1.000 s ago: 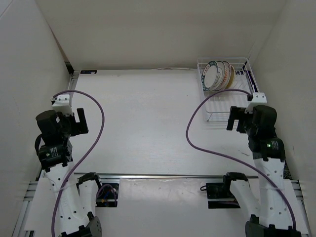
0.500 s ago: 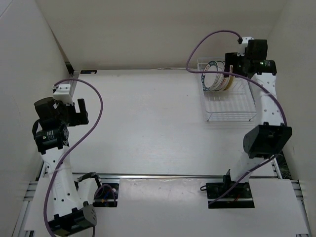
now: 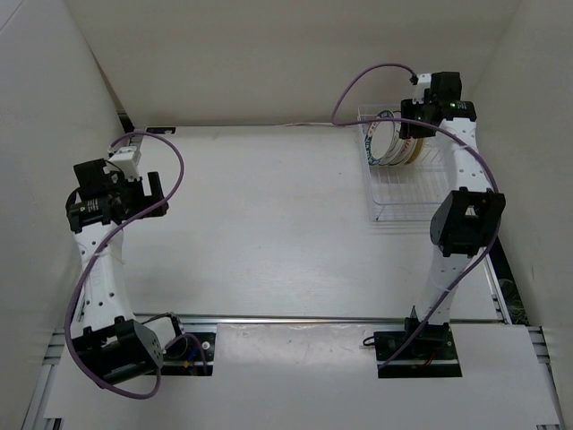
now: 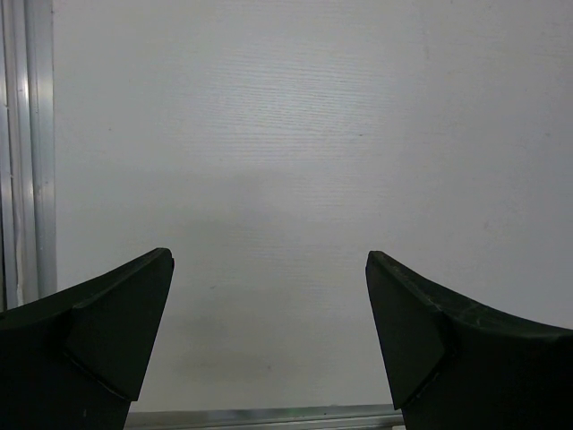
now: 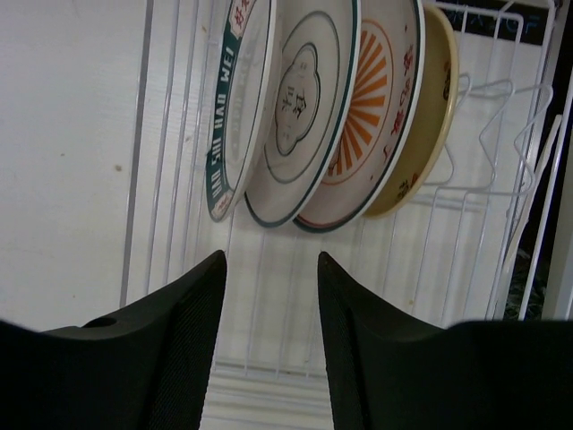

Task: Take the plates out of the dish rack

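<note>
Several plates stand on edge at the far end of the white wire dish rack. In the right wrist view they lean in a row: a dark-banded plate, one with dark rings, an orange sunburst plate and a tan-yellow plate. My right gripper hovers just above and short of their rims. Its jaws stand partly apart with only rack wires showing between them. My left gripper is far off at the table's left, open over bare table.
The rack sits in the back right corner against the white walls. A purple cable loops from each wrist. A metal rail runs along the table's left edge, and another crosses the near edge.
My right arm has swung from the rack's near end up and over to the plates at its far end, and its jaws have narrowed. The left arm has straightened and turned slightly, still open.
</note>
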Tool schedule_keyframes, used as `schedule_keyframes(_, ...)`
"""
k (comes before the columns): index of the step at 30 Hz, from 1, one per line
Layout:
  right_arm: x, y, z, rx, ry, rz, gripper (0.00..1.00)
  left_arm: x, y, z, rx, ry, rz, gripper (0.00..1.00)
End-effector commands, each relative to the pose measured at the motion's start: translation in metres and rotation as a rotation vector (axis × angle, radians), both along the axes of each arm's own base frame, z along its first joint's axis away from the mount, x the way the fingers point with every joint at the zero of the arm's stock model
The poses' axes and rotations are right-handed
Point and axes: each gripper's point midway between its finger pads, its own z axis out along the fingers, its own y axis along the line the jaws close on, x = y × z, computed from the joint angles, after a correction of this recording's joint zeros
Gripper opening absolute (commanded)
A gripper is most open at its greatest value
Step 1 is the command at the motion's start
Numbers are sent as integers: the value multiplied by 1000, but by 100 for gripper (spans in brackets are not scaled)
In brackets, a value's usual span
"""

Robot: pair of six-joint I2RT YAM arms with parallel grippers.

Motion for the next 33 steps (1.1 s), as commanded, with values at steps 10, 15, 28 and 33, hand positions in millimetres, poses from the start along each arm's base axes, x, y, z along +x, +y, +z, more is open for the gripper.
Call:
schedule_keyframes(10, 64, 2, 14, 7, -183, 45, 75, 18, -6, 17, -47, -39, -43, 100)
schedule_keyframes(15, 77, 10, 7, 28, -198, 49, 68, 21, -6, 10, -62, -18, -49, 100)
schedule_keyframes(28, 91, 5, -2, -61, -249, -19, 58, 26, -9, 0, -96, 14, -68, 100)
schedule_keyframes(33, 90, -5, 4, -110, -266, -90, 83, 26, -9, 0, -89, 13, -74, 100)
